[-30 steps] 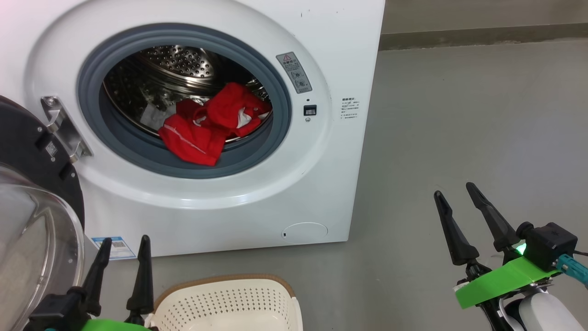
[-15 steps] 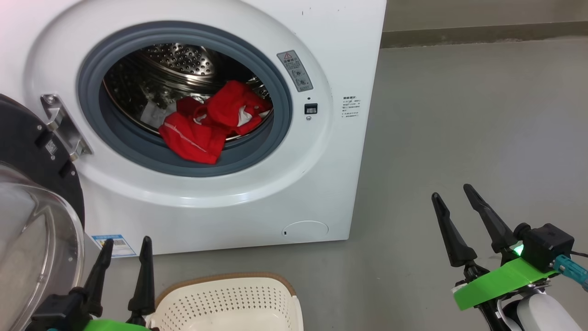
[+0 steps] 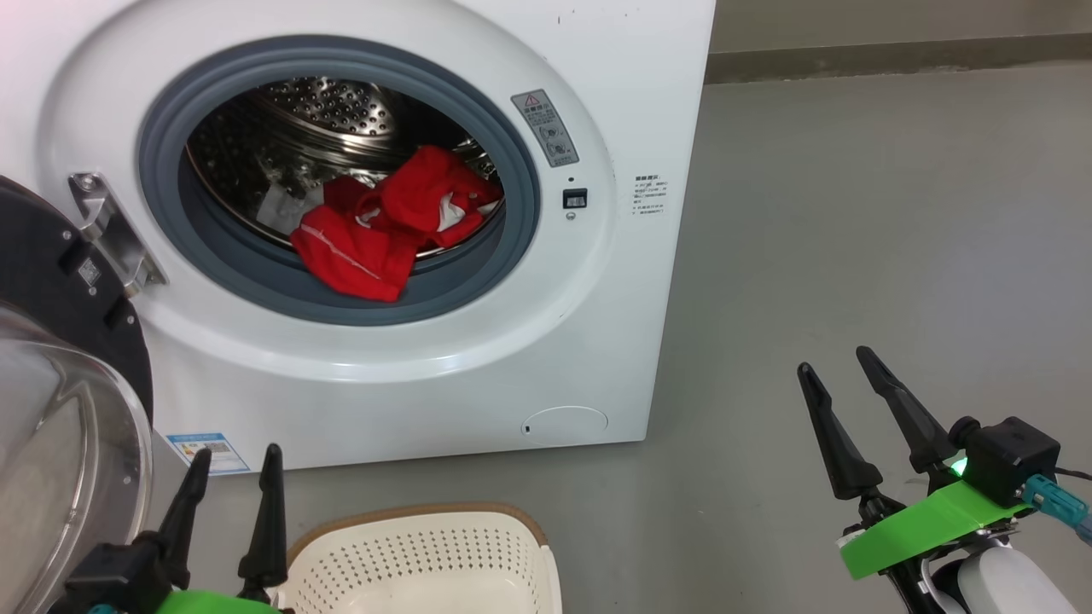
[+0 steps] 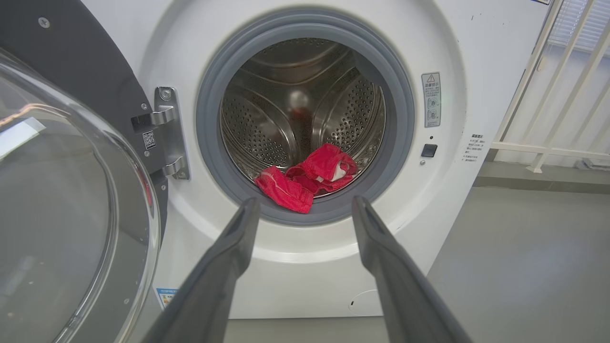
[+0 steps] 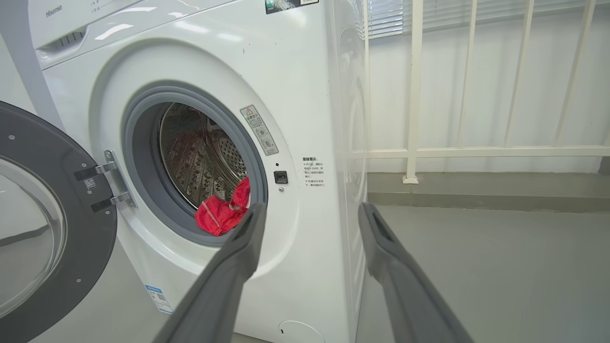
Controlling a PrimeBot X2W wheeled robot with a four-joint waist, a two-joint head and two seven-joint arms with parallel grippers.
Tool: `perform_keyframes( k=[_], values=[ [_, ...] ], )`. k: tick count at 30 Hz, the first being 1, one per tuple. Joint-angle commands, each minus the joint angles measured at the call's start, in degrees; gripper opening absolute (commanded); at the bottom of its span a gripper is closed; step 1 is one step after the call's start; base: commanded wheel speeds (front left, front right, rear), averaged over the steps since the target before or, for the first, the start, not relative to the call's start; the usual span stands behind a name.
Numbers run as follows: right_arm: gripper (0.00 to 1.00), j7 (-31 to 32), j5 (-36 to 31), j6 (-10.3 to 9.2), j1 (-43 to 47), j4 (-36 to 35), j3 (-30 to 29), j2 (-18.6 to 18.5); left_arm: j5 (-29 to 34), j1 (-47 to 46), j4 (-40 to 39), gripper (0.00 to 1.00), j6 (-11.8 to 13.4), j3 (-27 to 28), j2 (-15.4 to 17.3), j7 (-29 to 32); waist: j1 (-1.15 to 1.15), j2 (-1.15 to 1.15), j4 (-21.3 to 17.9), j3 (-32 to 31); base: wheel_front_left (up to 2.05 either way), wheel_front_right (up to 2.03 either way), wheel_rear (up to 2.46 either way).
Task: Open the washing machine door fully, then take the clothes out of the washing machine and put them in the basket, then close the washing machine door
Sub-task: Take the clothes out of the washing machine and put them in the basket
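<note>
The white washing machine fills the upper left of the head view, and its black-rimmed glass door hangs swung out at the left on a steel hinge. Red clothes with white trim lie at the drum's front lip, partly draped over the grey gasket. The cream basket sits on the floor below the opening. My left gripper is open beside the basket, empty. My right gripper is open low on the right over bare floor. In the wrist views: clothes, door, clothes, door.
Grey floor stretches to the right of the machine. A pale railing and wall stand behind it. A blue energy label and a small round hatch sit low on the machine's front.
The whole head picture has shifted slightly, so the camera moved. Both grippers sit a little lower in the view and stay open. The clothes and door look unmoved.
</note>
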Motion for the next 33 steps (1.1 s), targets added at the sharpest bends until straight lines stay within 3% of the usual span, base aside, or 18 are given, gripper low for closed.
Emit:
perform_keyframes(
  k=[1, 15, 33],
  values=[
    [1.00, -0.36, 0.19, -0.04, -0.88, -1.20, 0.98, -0.96, 0.45, -3.30, -1.09, 1.00, 0.52, 1.98, 1.47, -0.06, 0.00, 0.00, -0.07, 0.16, 0.00, 0.00, 0.00],
    [1.00, -0.36, -0.17, -0.04, -2.24, -2.32, 1.08, -0.88, 1.27, -8.80, 0.37, 1.00, 1.75, 1.62, 1.81, 0.42, 0.00, 0.00, -1.07, 5.72, 0.00, 0.00, 0.00],
    [1.00, -0.36, -1.66, -0.04, -7.44, -5.50, -0.19, 0.22, -0.30, -31.08, 14.81, 1.00, -3.03, -0.27, 1.70, 1.72, 0.00, 0.00, -2.23, 18.80, 0.00, 0.00, 0.00]
  ],
)
